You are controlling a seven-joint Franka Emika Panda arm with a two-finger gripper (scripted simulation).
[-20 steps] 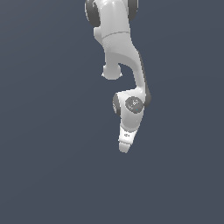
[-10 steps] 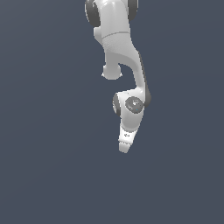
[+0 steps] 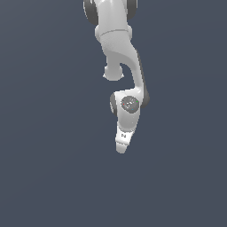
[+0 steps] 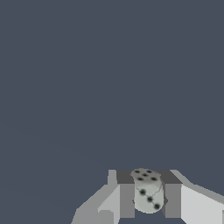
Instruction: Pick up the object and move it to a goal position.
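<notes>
In the wrist view, the object (image 4: 148, 196) is a small pale beige-grey die with black dots. It sits squeezed between my two grey fingers (image 4: 127, 199), so my gripper (image 4: 148, 179) is shut on it. In the exterior view, the white arm hangs down from the top and the gripper (image 3: 121, 148) points downward in mid-air over the plain dark grey ground. The object does not show there; the hand hides it.
Only flat, uniform dark grey-blue ground (image 3: 53, 177) shows around the arm in both views. No other objects, containers or edges are in view.
</notes>
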